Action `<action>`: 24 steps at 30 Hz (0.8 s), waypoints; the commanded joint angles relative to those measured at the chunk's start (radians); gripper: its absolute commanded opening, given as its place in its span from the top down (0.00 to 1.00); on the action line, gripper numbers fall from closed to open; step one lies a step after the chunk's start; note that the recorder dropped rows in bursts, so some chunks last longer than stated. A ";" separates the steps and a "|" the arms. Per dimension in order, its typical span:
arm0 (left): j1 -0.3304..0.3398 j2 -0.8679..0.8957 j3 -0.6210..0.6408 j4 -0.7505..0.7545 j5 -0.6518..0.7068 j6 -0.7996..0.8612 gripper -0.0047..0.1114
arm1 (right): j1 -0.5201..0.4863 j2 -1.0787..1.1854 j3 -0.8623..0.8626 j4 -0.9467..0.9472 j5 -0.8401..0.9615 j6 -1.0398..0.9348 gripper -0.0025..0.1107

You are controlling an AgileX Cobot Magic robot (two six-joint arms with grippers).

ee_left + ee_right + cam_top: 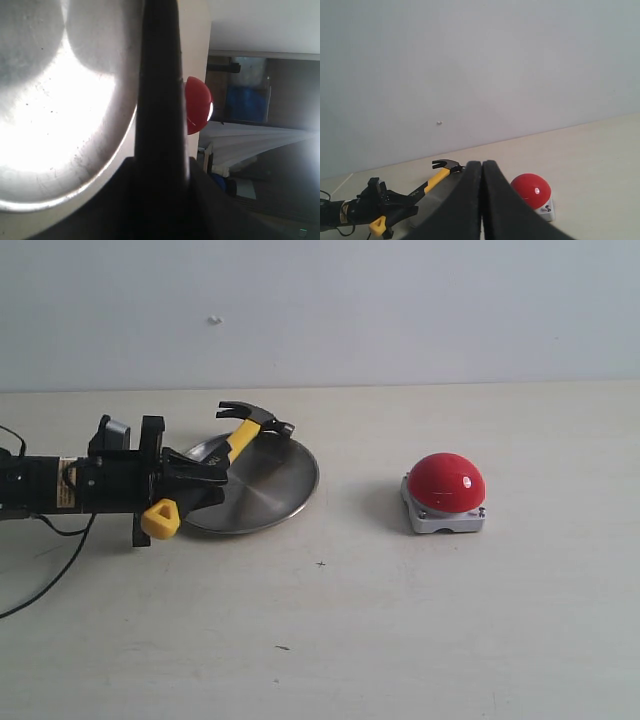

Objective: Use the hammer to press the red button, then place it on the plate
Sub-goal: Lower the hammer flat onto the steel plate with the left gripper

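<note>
The hammer (240,438) is held by its black grip in my left gripper (200,480), which is shut on it at the left side of the silver plate (270,490). Its dark head hovers over the plate's far rim, and the yellow loop sticks out on the near side of the fingers. In the left wrist view the handle (157,90) runs as a dark bar over the shiny plate (60,100), with the red button (197,105) beyond it. On its grey base, the button (446,482) sits to the plate's right, untouched. My right gripper (482,167) is shut on nothing, well away from the button (531,190) and hammer (437,179).
A pale table (400,640) carries everything, with a plain wall behind it. A black cable (50,580) trails from the left arm toward the front left edge. Open tabletop lies between plate and button.
</note>
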 commanded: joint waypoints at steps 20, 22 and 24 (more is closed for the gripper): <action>0.002 -0.013 0.009 0.021 -0.037 -0.008 0.40 | -0.001 -0.005 0.005 -0.002 -0.004 -0.001 0.98; 0.002 -0.015 0.009 0.025 -0.037 -0.008 0.39 | -0.001 -0.005 0.005 -0.002 -0.004 -0.001 0.98; 0.002 -0.023 0.009 0.035 -0.037 -0.008 0.39 | -0.001 -0.005 0.005 -0.002 -0.004 -0.001 0.98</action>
